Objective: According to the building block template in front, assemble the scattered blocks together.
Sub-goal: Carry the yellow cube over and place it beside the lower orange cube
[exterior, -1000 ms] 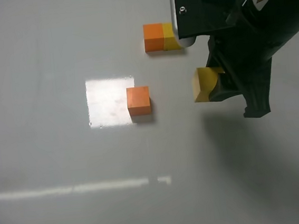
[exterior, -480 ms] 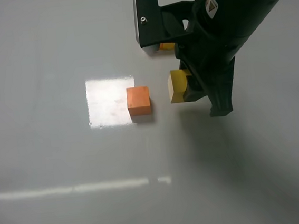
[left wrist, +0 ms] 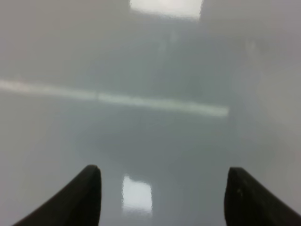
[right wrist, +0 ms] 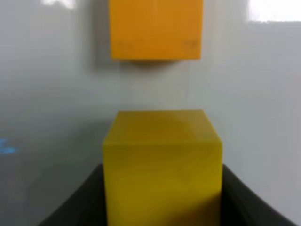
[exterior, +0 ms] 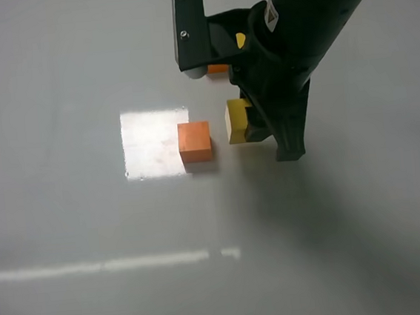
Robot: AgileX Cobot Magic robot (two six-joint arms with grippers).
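Clamping the yellow cube [right wrist: 162,160], the right gripper [exterior: 255,123] is holding it just beside the orange cube [exterior: 194,142], gap showing, likely needing faces kept square while sliding it flush.

The yellow cube [exterior: 238,120] is near the orange cube [exterior: 194,142], apart; template [exterior: 218,69] mostly hidden.

Overhead light glares white off the glossy table [exterior: 67,216]; a soft shadow spreads beneath the right arm [exterior: 309,29]. Close up, the yellow cube [right wrist: 162,165] appears slightly blurred.
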